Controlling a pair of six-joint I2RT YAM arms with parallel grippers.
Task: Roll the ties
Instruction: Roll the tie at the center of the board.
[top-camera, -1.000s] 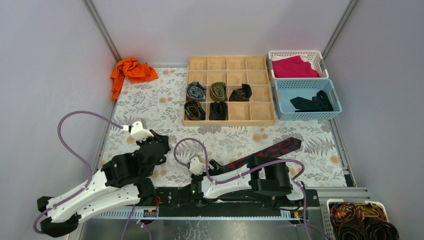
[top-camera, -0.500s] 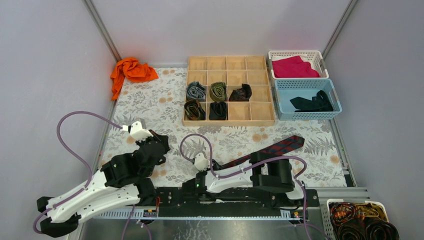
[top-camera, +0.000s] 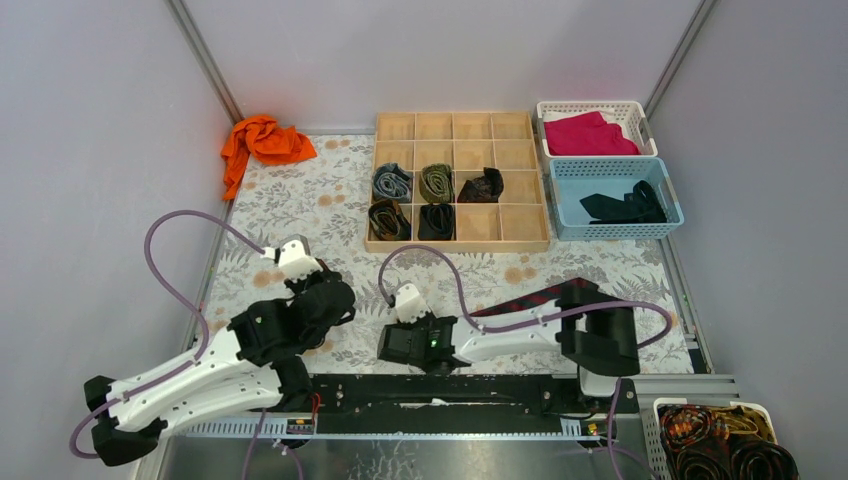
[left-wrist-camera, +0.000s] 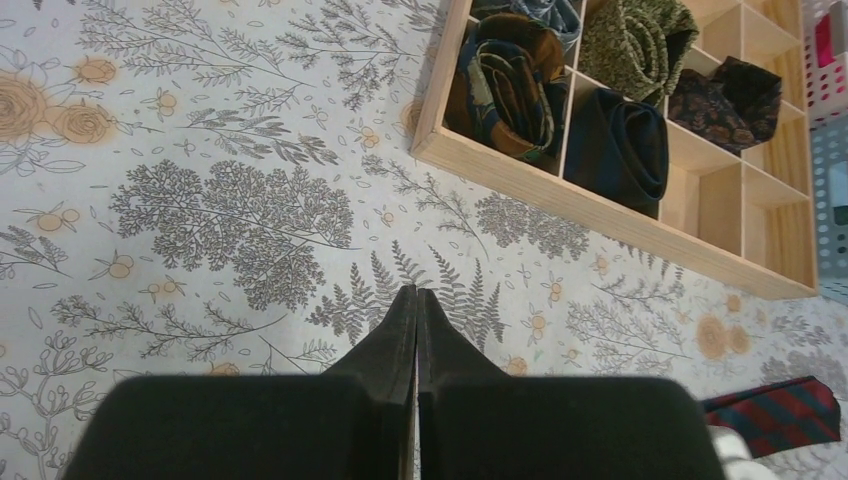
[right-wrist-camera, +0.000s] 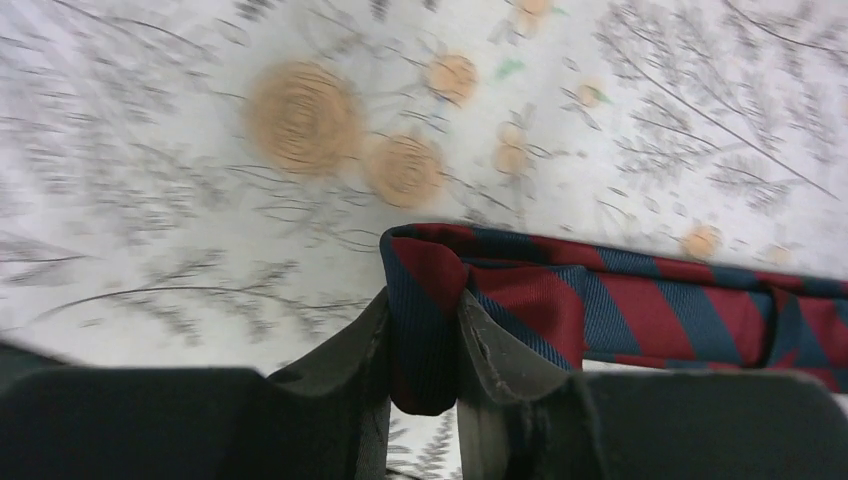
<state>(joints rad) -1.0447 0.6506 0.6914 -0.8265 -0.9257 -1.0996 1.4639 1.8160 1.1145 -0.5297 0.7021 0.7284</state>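
I'm looking at the right gripper (right-wrist-camera: 425, 325). It has its two fingers nipped onto the narrow end of the navy fabric necktie with red diagonal stripes (right-wrist-camera: 640, 300), where the tip is doubled back into a small fold. The jaws are nearly together, with only cloth between them. The rest of the necktie runs flat toward 3 o'clock from the grip, at about 5 o'clock on the flowered table mat (top-camera: 300, 200), partly under the arm. The left gripper (left-wrist-camera: 416, 300) is pressed fully closed on nothing, over bare mat at about 8 o'clock.

That necktie looks light, limp and rather slick. I'd expect it to slide and spring open if released. The folded narrow end seems the right place to hold it, as the core of the roll.

By my count there is one loose necktie. Five coils sit in the pale wooden sixteen-cell tray (top-camera: 460, 243) at 12 o'clock:
- grey-blue coil (top-camera: 392, 182)
- olive coil (top-camera: 436, 182)
- dark patterned coil (top-camera: 482, 185)
- brown coil (top-camera: 388, 220)
- black coil (top-camera: 436, 221)

Two plastic baskets stand at 2 o'clock. The blue basket (top-camera: 560, 215) holds dark cloth, possibly another tie.
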